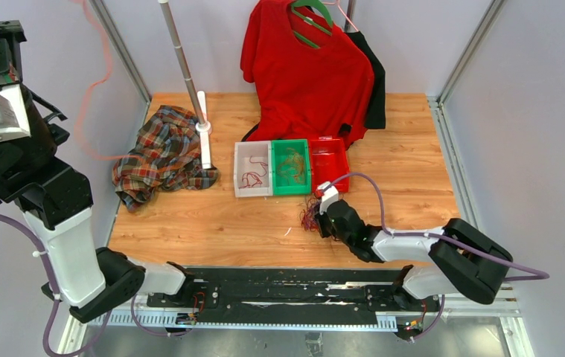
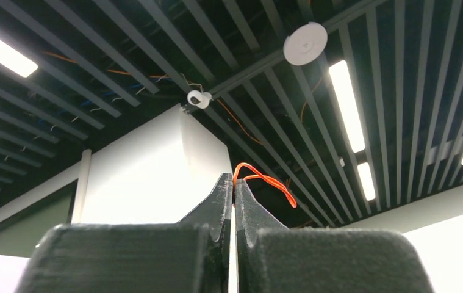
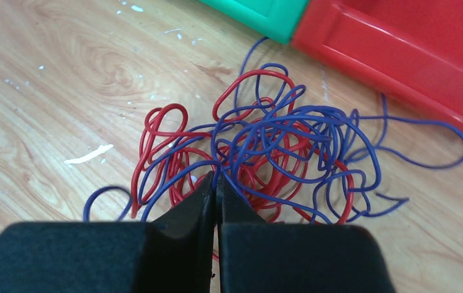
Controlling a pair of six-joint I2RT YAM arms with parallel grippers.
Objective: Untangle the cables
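The cables (image 3: pixel 265 146) lie as a tangle of red and purple wires on the wooden table, just in front of the trays; in the top view the cables (image 1: pixel 310 214) are a small dark-red clump. My right gripper (image 3: pixel 216 178) is down at the near edge of the tangle, shut, with a purple wire pinched at its tips. My left gripper (image 2: pixel 233 183) points up at the ceiling and is shut on an orange cable (image 2: pixel 265 180) that loops out beside its tips. In the top view this orange cable (image 1: pixel 104 74) hangs down the left wall.
A white tray (image 1: pixel 252 169), a green tray (image 1: pixel 291 167) and a red tray (image 1: pixel 329 160) stand side by side behind the tangle, with wires in the white and green ones. A plaid cloth (image 1: pixel 161 152) lies at the left by a pole (image 1: pixel 186 74). A red shirt (image 1: pixel 305 67) hangs at the back.
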